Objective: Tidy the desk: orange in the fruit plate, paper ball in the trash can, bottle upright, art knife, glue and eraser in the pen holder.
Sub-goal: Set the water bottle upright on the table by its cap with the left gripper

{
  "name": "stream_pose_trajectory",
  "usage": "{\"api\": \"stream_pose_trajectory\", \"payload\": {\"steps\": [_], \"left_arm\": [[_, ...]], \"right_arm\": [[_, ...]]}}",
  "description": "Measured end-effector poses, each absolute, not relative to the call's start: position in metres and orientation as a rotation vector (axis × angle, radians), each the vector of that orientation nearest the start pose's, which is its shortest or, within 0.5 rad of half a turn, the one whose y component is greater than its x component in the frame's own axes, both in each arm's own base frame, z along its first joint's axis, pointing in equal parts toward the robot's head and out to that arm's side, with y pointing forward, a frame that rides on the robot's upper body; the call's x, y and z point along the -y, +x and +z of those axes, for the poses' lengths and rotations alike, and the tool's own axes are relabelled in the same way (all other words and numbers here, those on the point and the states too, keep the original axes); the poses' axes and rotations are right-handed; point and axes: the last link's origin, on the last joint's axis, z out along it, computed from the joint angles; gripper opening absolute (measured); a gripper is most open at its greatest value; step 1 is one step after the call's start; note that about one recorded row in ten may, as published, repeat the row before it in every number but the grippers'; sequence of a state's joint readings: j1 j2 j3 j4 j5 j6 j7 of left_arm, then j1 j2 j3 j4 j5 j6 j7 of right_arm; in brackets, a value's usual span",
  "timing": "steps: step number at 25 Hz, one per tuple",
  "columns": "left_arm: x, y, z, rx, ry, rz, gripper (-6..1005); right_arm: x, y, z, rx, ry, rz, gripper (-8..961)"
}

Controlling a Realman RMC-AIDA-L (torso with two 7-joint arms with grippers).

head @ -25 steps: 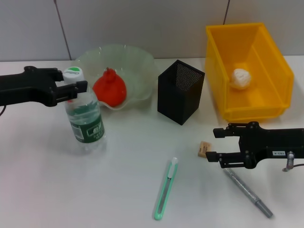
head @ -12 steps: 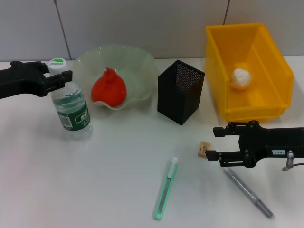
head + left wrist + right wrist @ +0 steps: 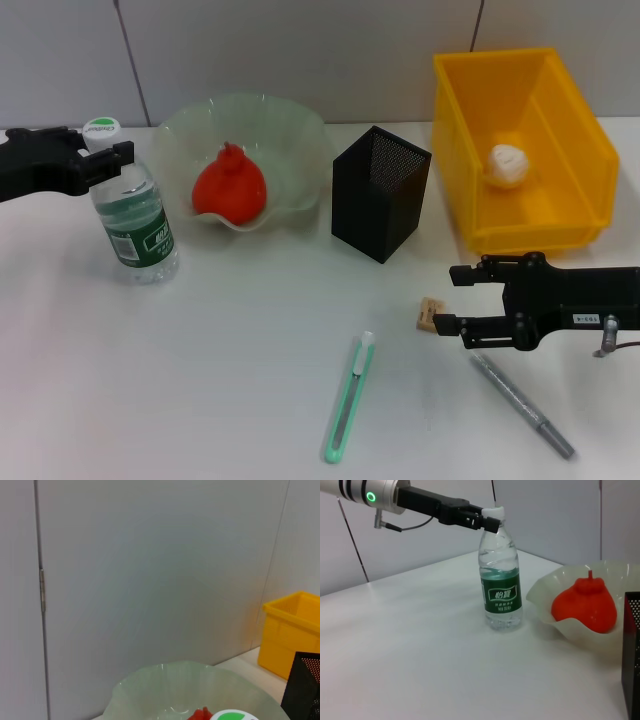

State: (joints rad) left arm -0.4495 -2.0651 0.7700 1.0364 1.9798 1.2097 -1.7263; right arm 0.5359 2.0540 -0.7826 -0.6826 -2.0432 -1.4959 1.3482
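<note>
The left hand [image 3: 112, 160] pinches the bottle [image 3: 132, 222] at its neck; the bottle stands upright on the white bench [image 3: 220, 380], just beside the fruit plate [image 3: 290, 150]. It should let go slowly, I think. The right hand [image 3: 447, 302] is spread wide near the eraser [image 3: 430, 313]. A grey wall [image 3: 300, 50] stands behind.

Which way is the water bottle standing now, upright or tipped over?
Upright. The bottle stands on its base on the table, cap on top, with the left tool shut on its neck, as the right wrist view confirms.
</note>
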Motion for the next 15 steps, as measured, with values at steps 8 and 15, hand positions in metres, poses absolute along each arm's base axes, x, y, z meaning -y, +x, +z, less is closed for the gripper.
{"api": "stream_pose_trajectory", "payload": {"steps": [8, 15], "left_arm": [[-0.3833, -0.2717, 0.0813, 0.709, -2.261, -0.463, 510], [-0.3844, -0.2711, 0.0786, 0.708, -2.269, -0.463, 518]], "right_arm": [[-0.3383, 0.2671, -0.0013, -0.504, -2.785, 0.5, 743], [-0.3389, 0.2675, -0.0018, -0.503, -2.783, 0.491, 743]]}}
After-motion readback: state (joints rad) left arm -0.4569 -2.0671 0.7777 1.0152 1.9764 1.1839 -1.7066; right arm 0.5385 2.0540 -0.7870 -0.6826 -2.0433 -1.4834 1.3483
